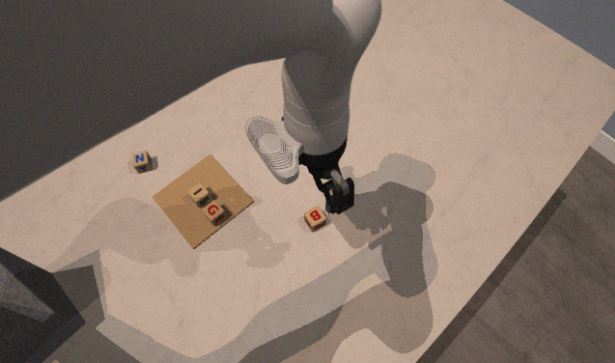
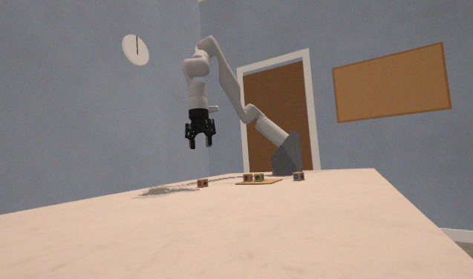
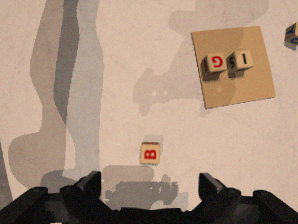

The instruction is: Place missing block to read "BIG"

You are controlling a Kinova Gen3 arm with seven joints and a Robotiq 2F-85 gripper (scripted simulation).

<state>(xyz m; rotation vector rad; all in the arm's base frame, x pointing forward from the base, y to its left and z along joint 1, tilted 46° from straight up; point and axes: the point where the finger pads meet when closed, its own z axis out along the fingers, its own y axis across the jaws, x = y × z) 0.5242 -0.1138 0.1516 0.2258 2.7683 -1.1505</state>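
The wooden B block lies on the table off the mat, red B on top. The tan mat carries the I block and the G block side by side, letters up. The N block lies on the table beyond the mat's far side. My gripper is open and empty. It hangs high over the table, close to above the B block.
The robot's grey base stands behind the mat. The table's edge runs along the right, with floor beyond it.
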